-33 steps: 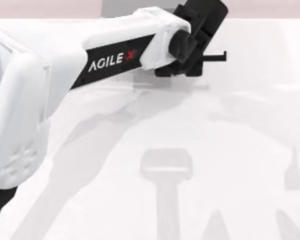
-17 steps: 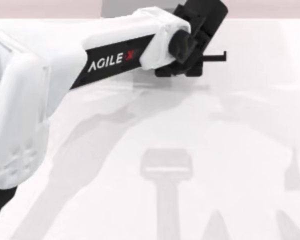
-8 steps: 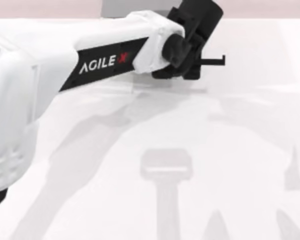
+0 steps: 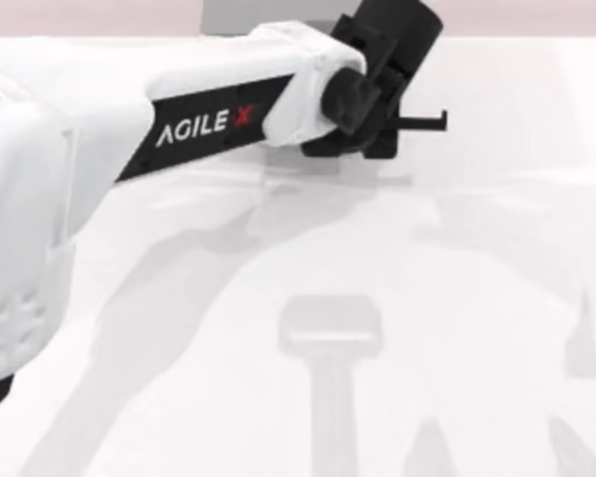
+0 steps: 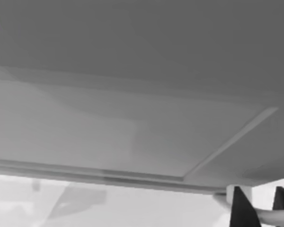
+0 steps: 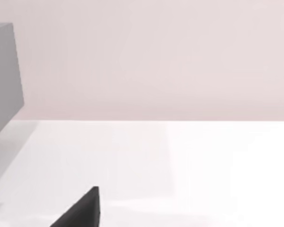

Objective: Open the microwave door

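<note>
White tabletop (image 4: 457, 298) is seen under the left arm, which is stretched toward the far edge. The left gripper (image 5: 258, 208) is closed on the pale handle (image 5: 274, 217) of the microwave door (image 5: 109, 137). The right gripper's (image 6: 80, 213) state cannot be told.

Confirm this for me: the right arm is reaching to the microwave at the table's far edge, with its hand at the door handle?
Not right. The left arm, not the right, reaches to the microwave at the table's far edge, as the top view shows. Its hand is at the door handle.
</note>
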Robot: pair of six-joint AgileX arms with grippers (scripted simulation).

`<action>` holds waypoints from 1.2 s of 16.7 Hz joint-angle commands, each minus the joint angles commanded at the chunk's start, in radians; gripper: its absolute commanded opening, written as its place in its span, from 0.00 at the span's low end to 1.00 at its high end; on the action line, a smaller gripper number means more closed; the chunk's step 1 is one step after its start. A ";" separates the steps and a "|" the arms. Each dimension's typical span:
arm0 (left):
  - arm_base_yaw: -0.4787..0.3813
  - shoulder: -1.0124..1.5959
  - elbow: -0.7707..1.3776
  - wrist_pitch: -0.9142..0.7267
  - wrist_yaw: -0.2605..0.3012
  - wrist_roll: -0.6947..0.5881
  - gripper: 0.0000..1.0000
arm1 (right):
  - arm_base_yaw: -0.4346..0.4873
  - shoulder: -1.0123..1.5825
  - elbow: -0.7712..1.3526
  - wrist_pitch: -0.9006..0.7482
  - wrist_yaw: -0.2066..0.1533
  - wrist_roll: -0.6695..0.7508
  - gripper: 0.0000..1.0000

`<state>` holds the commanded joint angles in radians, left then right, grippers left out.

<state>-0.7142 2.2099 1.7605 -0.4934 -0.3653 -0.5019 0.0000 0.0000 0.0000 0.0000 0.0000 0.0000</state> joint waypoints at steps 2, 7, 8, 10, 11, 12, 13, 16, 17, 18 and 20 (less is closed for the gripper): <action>0.000 0.000 0.000 0.000 0.000 0.000 0.00 | 0.000 0.000 0.000 0.000 0.000 0.000 1.00; 0.000 0.000 0.000 0.000 0.000 0.000 0.00 | 0.000 0.000 0.000 0.000 0.000 0.000 1.00; 0.000 0.000 0.000 0.000 0.000 0.000 0.00 | 0.000 0.000 0.000 0.000 0.000 0.000 1.00; 0.000 0.000 0.000 0.000 0.000 0.000 0.00 | 0.000 0.000 0.000 0.000 0.000 0.000 1.00; 0.000 0.000 0.000 0.000 0.000 0.000 0.00 | 0.000 0.000 0.000 0.000 0.000 0.000 1.00; 0.000 0.000 0.000 0.000 0.000 0.000 0.00 | 0.000 0.000 0.000 0.000 0.000 0.000 1.00; 0.000 0.000 0.000 0.000 0.000 0.000 0.00 | 0.000 0.000 0.000 0.000 0.000 0.000 1.00; 0.000 0.000 0.000 0.000 0.000 0.000 0.00 | 0.000 0.000 0.000 0.000 0.000 0.000 1.00; 0.000 0.000 0.000 0.000 0.000 0.000 0.00 | 0.000 0.000 0.000 0.000 0.000 0.000 1.00; -0.009 0.004 0.002 0.001 0.006 -0.004 0.00 | 0.000 0.000 0.000 0.000 0.000 0.000 1.00; -0.006 -0.001 -0.011 0.005 0.010 0.004 0.00 | 0.000 0.000 0.000 0.000 0.000 0.000 1.00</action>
<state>-0.7206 2.2088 1.7498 -0.4883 -0.3553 -0.4978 0.0000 0.0000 0.0000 0.0000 0.0000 0.0000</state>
